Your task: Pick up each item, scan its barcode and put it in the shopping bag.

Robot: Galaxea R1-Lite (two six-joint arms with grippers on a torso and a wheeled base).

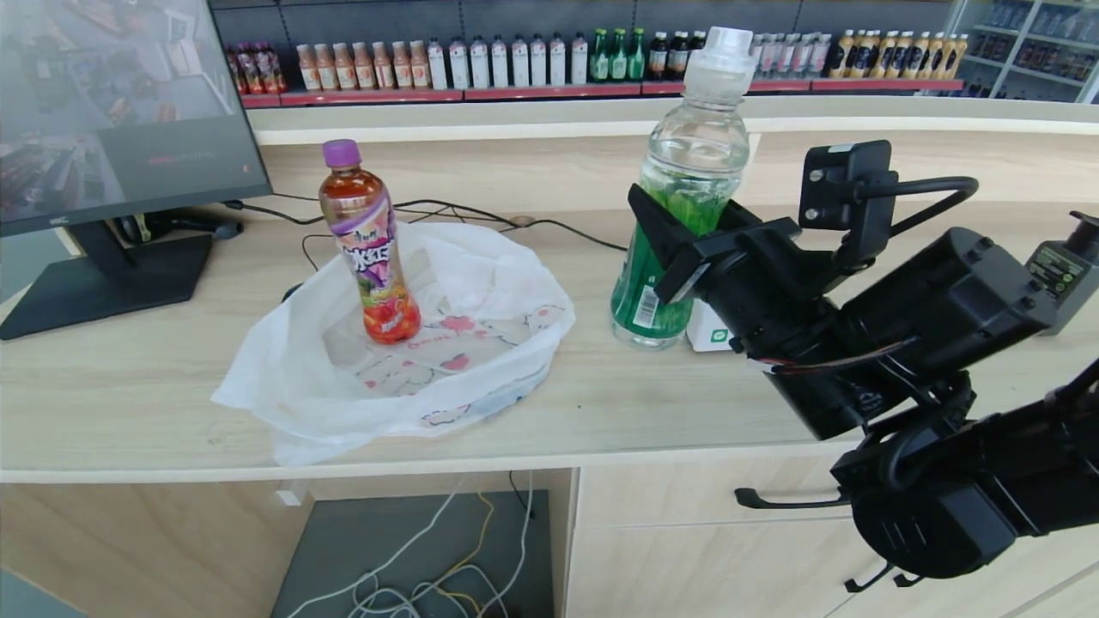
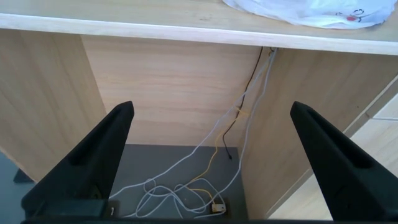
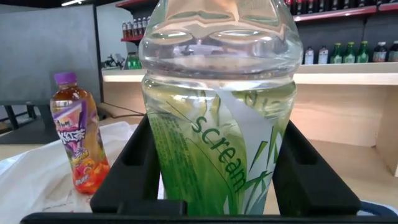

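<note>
A clear bottle with a green label and white cap [image 1: 687, 172] is held up above the wooden counter, right of the shopping bag. My right gripper [image 1: 657, 249] is shut on its lower half, one finger on each side. In the right wrist view the bottle [image 3: 217, 124] sits between the fingers of the right gripper [image 3: 221, 180]. An orange drink bottle with a purple cap [image 1: 369, 249] [image 3: 78, 137] stands upright inside the spread white shopping bag [image 1: 481, 300] [image 3: 31, 180]. My left gripper [image 2: 211, 118] hangs open in front of the counter edge, higher than the counter top, nothing between its fingers, with the bag [image 2: 311, 12] beyond it.
A monitor [image 1: 112, 94] on a black stand fills the counter's left end, with black cables [image 1: 446, 210] behind the bag. A grey scanner-like device [image 1: 1065, 266] stands far right, a small white box [image 1: 708, 330] by the green bottle. Loose wires [image 2: 186, 186] lie under the counter.
</note>
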